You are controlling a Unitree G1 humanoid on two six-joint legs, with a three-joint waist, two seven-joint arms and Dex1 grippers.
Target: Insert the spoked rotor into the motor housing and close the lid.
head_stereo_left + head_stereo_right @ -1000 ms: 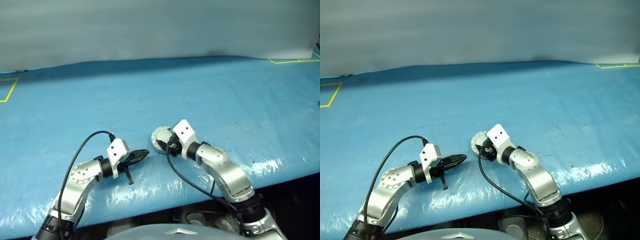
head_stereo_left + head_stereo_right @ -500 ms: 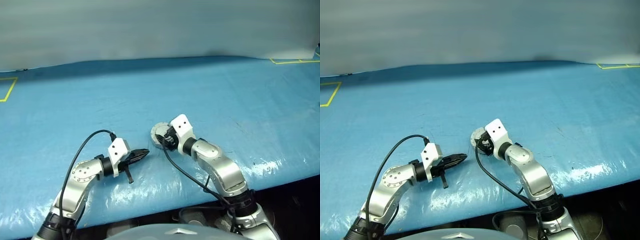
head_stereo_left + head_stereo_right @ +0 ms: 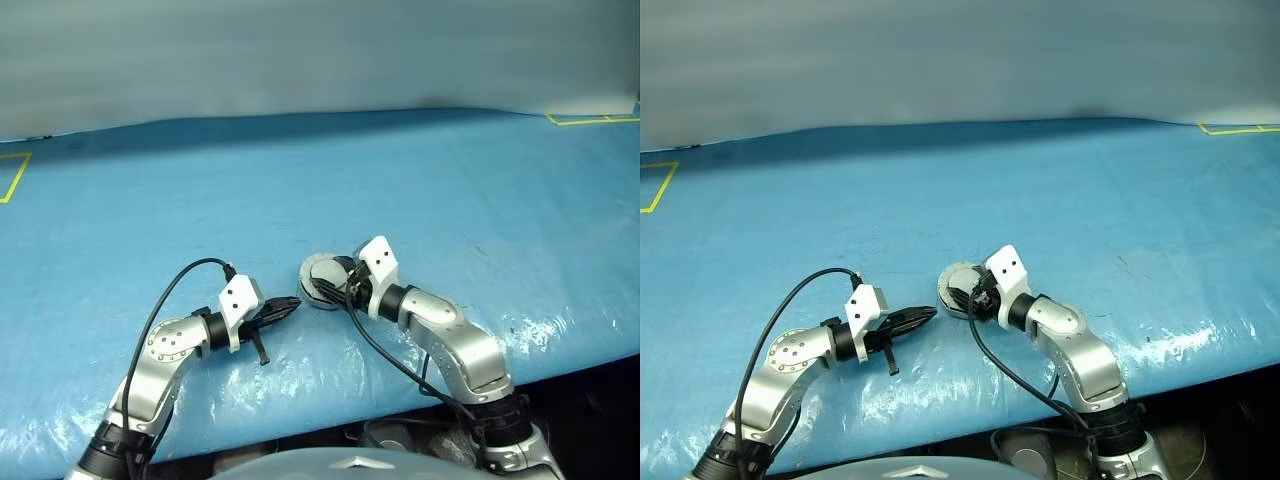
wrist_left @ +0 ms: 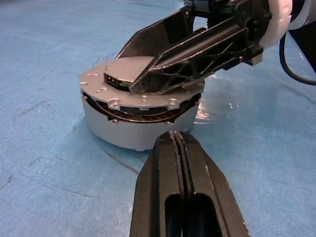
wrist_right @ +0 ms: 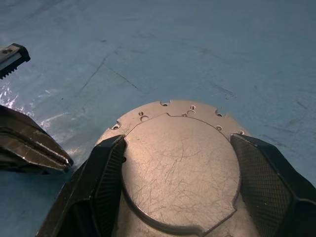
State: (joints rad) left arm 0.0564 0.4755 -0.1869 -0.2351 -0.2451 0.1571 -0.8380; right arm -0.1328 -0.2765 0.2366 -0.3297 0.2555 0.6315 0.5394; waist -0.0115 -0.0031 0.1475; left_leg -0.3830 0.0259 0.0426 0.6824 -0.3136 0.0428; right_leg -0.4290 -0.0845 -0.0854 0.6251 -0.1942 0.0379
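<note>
1. Blue plastic sheeting (image 3: 420,190), glossy and wrinkled, covers the table; the motor housing (image 3: 322,281) sits on it near the front edge. The right gripper (image 3: 338,282) reaches over the housing; the left gripper (image 3: 285,307) lies just beside it.
2. Left wrist view: left fingers pressed together, pointing at the housing's grey wall. Copper windings show under the lid (image 4: 133,84), a light-grey disc with small holes.
3. Right wrist view: right fingers (image 5: 106,173) spread, bracketing the scratched lid at both sides. No legible writing.

Left gripper (image 3: 285,306) pinched closed, aimed right; right gripper (image 5: 180,190) spread wide, fingers (image 5: 106,173) straddling the lid (image 5: 180,173).
</note>
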